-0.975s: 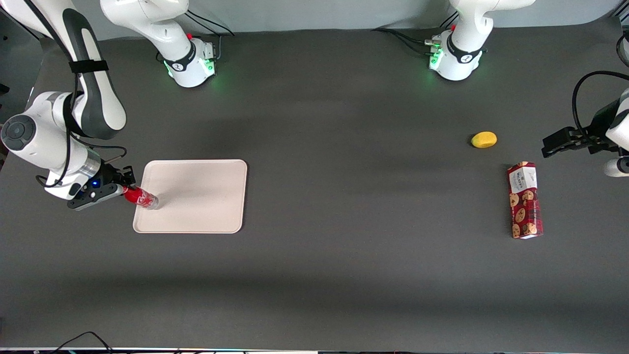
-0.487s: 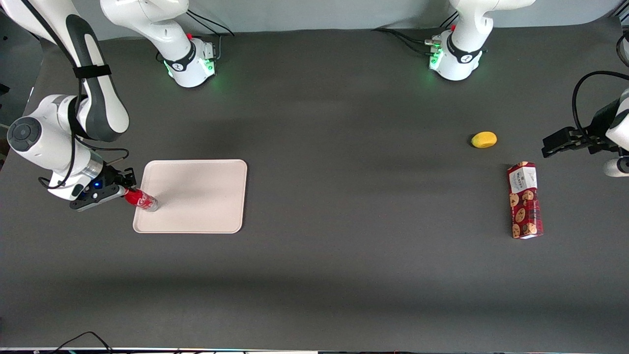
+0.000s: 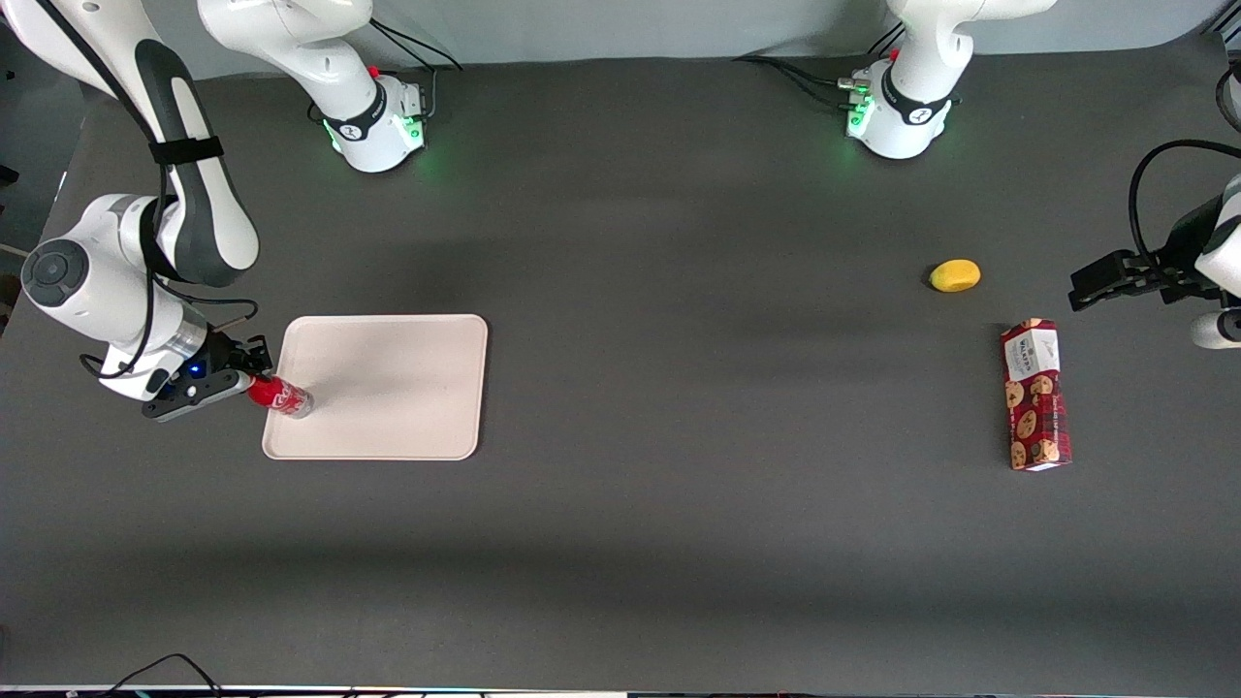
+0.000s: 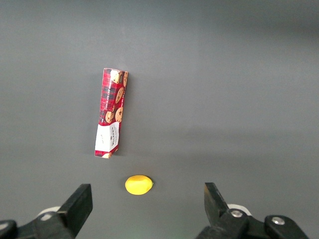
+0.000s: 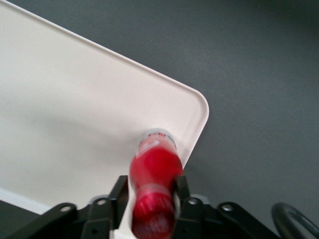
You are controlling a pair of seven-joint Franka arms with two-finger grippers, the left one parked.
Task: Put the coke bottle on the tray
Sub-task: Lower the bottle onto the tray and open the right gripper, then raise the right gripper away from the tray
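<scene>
The pincer (image 3: 254,380) has crept a little toward the tray (image 3: 407,427) and lower. With it the coke bottle (image 3: 281,396) has tipped nearer upright, its base over the tray's edge

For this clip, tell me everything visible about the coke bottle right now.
The coke bottle is small and slim, glossy red with white script, a red cap and a silvery base. It is upright, cap end up in the working arm's gripper, base down at the edge of the cream tray nearest that arm, just inside the rim. The gripper is opening its jaws around the bottle's upper body near the cap. Whether the base actually rests on the tray cannot be told.
</scene>
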